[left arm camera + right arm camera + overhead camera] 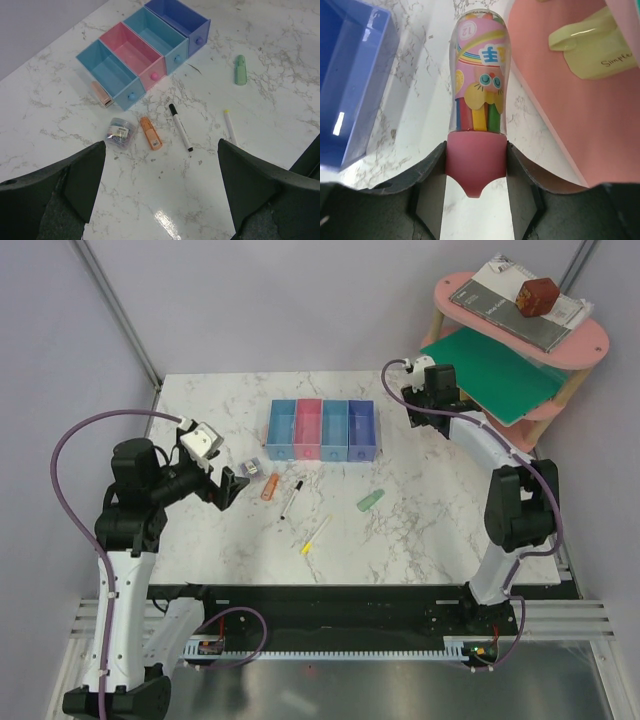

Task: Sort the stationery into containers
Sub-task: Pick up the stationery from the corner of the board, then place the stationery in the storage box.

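The left pincer point(161, 146) hangs wide open and holds nothing, above the bench point(200, 410) on the near left of the loose stationery. Before it lie a small grey tub point(120, 134), an orange eraser point(150, 133), a black-white pen point(180, 127) and a yellow pencil point(230, 125). A green eraser point(240, 69) lies farther right, and a pink eraser point(101, 93) rests just beside the end light blue bin. The row of four bins point(322, 428) stands at mid-bench, behind these things. The right pincer point(476, 150) is part-way closed on the pink cap of a clear capsule case point(479, 75) of coloured sticks, at the far right between the periwinkle bin point(350, 75) and the pink shelf point(600, 345).
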